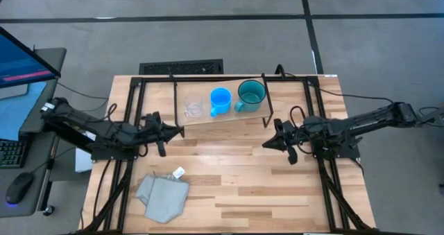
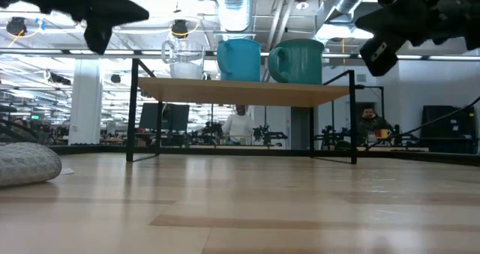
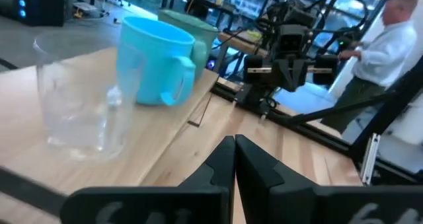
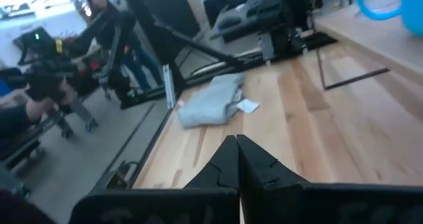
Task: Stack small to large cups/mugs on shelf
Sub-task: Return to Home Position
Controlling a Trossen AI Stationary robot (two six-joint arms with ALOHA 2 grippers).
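The shelf (image 1: 229, 117), a light-wood board on thin black legs, stands at the table's far middle. On it, side by side, stand a clear glass cup (image 1: 193, 106) at the left, a bright blue mug (image 1: 220, 100) in the middle and a teal mug (image 1: 250, 93) at the right. All three also show in the low view: glass (image 2: 184, 59), blue mug (image 2: 238, 59), teal mug (image 2: 297, 61). My left gripper (image 1: 179, 130) is shut and empty, above the table just left of the shelf. My right gripper (image 1: 266, 144) is shut and empty, just right of the shelf's near corner.
A crumpled grey cloth (image 1: 162, 195) with a small white tag lies at the table's near left. A black frame (image 1: 132, 110) runs round the table. A monitor, keyboard and mouse (image 1: 19, 186) stand beyond the left edge. People show in the room behind (image 2: 240, 125).
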